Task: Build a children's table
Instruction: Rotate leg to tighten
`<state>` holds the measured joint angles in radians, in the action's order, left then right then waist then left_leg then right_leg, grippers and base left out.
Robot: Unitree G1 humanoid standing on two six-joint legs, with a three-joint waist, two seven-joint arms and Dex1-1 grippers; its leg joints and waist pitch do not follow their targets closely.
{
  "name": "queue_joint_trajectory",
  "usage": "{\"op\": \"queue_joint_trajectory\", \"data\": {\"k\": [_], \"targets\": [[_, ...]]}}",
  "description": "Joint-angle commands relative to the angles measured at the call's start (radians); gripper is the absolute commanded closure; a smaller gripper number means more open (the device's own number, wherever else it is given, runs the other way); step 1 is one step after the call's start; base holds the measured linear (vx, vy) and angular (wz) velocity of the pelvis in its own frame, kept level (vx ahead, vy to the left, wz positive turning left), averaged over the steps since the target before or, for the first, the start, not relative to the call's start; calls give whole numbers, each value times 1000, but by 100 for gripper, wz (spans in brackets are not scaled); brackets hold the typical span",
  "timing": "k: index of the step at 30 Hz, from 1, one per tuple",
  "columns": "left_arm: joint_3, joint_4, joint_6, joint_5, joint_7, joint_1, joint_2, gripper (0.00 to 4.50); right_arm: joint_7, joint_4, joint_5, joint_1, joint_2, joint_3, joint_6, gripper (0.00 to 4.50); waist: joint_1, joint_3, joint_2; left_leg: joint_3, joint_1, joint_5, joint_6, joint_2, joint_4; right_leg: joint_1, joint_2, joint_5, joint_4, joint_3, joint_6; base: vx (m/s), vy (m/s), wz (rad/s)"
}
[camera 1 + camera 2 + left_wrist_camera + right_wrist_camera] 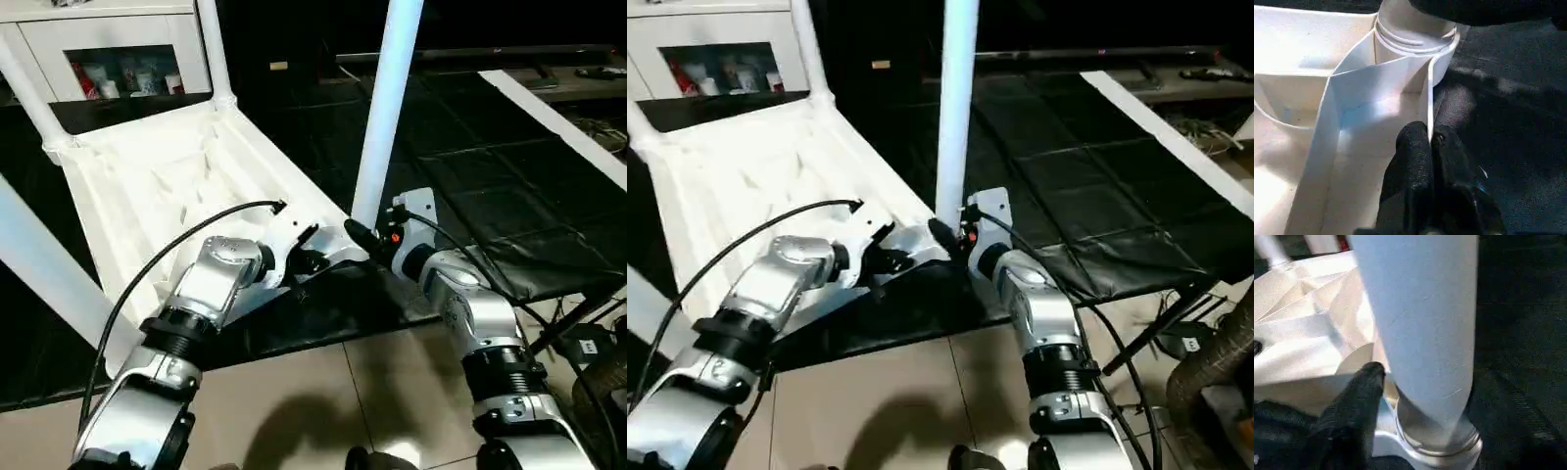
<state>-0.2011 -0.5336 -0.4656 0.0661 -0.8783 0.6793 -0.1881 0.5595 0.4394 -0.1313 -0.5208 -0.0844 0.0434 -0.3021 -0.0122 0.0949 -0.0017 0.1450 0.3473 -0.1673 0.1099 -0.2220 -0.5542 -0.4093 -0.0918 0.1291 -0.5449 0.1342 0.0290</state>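
Head view: leg (384, 108) apparently upright.

Tabletop (167, 186): white plastic, ribbed underside. Legs (384, 108): white. Mat (470, 186) beside the tabletop: black, quilted in squares. Floor tiles (323, 392): beige. Forearms (211, 279): silver. Fingers (1415, 161): black. Cabinet (108, 49) behind the tabletop: white.

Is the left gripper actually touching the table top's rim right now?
Touching. In the left wrist view the left gripper has its two black fingers closed on either side of the thin side wall of the table top, pinching it with no gap.
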Motion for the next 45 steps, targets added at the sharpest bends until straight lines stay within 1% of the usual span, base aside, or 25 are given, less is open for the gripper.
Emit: {"op": "queue_joint_trajectory", "data": {"k": [1,3,4,5,6,7,9,10,12,14,17,19,21,23,25,26,28,29,30,32,33,35,37,40,45], "targets": [[-40,14,24,-21,-56,-5,3,450,87,-6,-27,20,-1,-62,-8,123,-13,-66,2,18,6,-273,-81,5,58,58,-50,441,73,-47,132,0,0,0],[-48,19,34,-20,-82,-10,-15,450,142,-19,-34,32,-37,-64,3,101,-23,-69,3,20,4,-253,-87,2,56,56,-48,411,67,-50,149,0,0,0],[-65,30,51,-20,-130,-18,-43,450,223,-38,-45,47,-91,-65,14,96,-29,-71,2,21,6,-241,-89,1,55,58,-46,387,62,-51,158,0,0,0],[-68,31,54,-20,-136,-19,-46,450,233,-41,-47,49,-97,-65,15,90,-33,-73,1,19,8,-229,-89,1,55,61,-45,371,58,-51,156,0,0,0],[-91,34,77,-16,-194,-24,-80,450,327,-58,-57,62,-162,-65,23,79,-38,-73,-1,25,5,-229,-98,0,53,53,-42,346,54,-58,169,0,0,0],[-92,34,78,-15,-197,-25,-82,450,334,-59,-57,62,-166,-65,23,67,-38,-73,-1,25,5,-229,-98,0,53,53,-42,346,54,-58,169,0,0,0],[-106,38,97,-15,-236,-28,-101,450,391,-63,-62,67,-206,-68,38,53,-45,-75,2,28,4,-208,-103,-2,51,54,-42,304,44,-63,198,0,0,0],[-107,38,98,-15,-239,-28,-102,450,395,-63,-62,67,-209,-69,39,49,-47,-75,1,28,6,-205,-104,-2,51,55,-43,301,43,-62,200,0,0,0],[-151,41,158,-9,-342,-30,-146,450,521,-66,-82,63,-298,-77,52,14,-53,-77,3,30,1,-208,-103,-4,50,53,-42,277,40,-65,214,0,0,0],[-164,41,185,-10,-373,-30,-157,450,560,-68,-90,61,-321,-82,51,4,-58,-76,2,33,-3,-218,-105,-7,50,51,-39,267,38,-67,222,0,0,0],[-195,44,254,-23,-463,-27,-181,450,689,-79,-106,54,-383,-111,55,4,-67,-76,-1,37,1,-223,-104,-7,50,54,-40,287,35,-70,218,0,0,0],[-210,48,280,-25,-499,-22,-189,450,764,-88,-118,50,-409,-130,52,4,-75,-77,-1,40,-2,-216,-109,-8,49,51,-41,288,35,-73,216,0,0,0],[-223,47,307,-21,-521,-16,-195,450,813,-91,-124,46,-420,-144,59,4,-82,-77,-3,43,-5,-211,-114,-11,48,47,-39,262,30,-79,232,0,0,0],[-236,42,334,-16,-542,-11,-203,450,847,-86,-131,39,-428,-159,65,4,-84,-78,-5,42,0,-205,-113,-11,47,50,-41,258,26,-80,237,0,0,0],[-248,43,355,-11,-566,-8,-212,450,881,-78,-139,31,-433,-172,60,4,-90,-80,-4,42,-1,-202,-110,-11,46,49,-41,260,25,-81,237,0,0,0],[-259,47,368,-8,-588,-7,-219,450,904,-67,-141,23,-433,-179,60,20,-93,-80,-8,42,1,-197,-108,-12,46,50,-42,259,23,-82,236,0,0,0],[-267,56,377,-7,-605,-8,-224,450,922,-54,-147,12,-429,-186,49,20,-95,-79,-8,42,1,-199,-104,-11,45,49,-43,262,22,-83,237,0,0,0],[-271,58,383,-6,-611,-8,-225,450,930,-47,-150,7,-426,-189,44,30,-95,-77,-10,42,4,-207,-99,-9,44,49,-43,282,23,-84,231,0,0,0],[-271,58,383,-6,-611,-8,-225,450,930,-47,-150,7,-426,-189,44,40,-95,-75,-10,42,2,-221,-92,-9,44,47,-44,313,25,-85,222,0,0,0],[-274,61,390,-5,-617,-7,-226,450,951,-45,-151,4,-426,-200,35,57,-97,-76,-9,42,0,-228,-88,-9,44,47,-45,335,27,-85,214,0,0,0],[-277,60,397,-4,-620,-6,-227,450,959,-44,-149,4,-426,-205,35,57,-95,-76,-12,41,3,-222,-87,-9,45,50,-45,338,27,-85,208,0,0,0],[-280,60,403,-4,-624,-7,-228,450,974,-43,-149,5,-427,-212,34,84,-95,-77,-12,39,5,-215,-85,-9,45,51,-45,341,26,-84,200,0,0,0],[-285,63,410,-4,-630,-7,-231,450,998,-44,-153,6,-428,-226,33,91,-95,-78,-12,40,5,-210,-86,-8,44,51,-44,338,26,-84,199,0,0,0],[-286,63,414,-3,-632,-8,-231,450,1014,-45,-160,6,-427,-234,26,123,-96,-80,-12,40,6,-199,-90,-8,43,52,-43,322,24,-83,203,0,0,0],[-289,63,418,-3,-633,-8,-233,450,1034,-44,-167,3,-423,-246,13,159,-96,-82,-11,40,6,-182,-95,-9,42,52,-42,274,17,-84,223,0,0,0]]}}
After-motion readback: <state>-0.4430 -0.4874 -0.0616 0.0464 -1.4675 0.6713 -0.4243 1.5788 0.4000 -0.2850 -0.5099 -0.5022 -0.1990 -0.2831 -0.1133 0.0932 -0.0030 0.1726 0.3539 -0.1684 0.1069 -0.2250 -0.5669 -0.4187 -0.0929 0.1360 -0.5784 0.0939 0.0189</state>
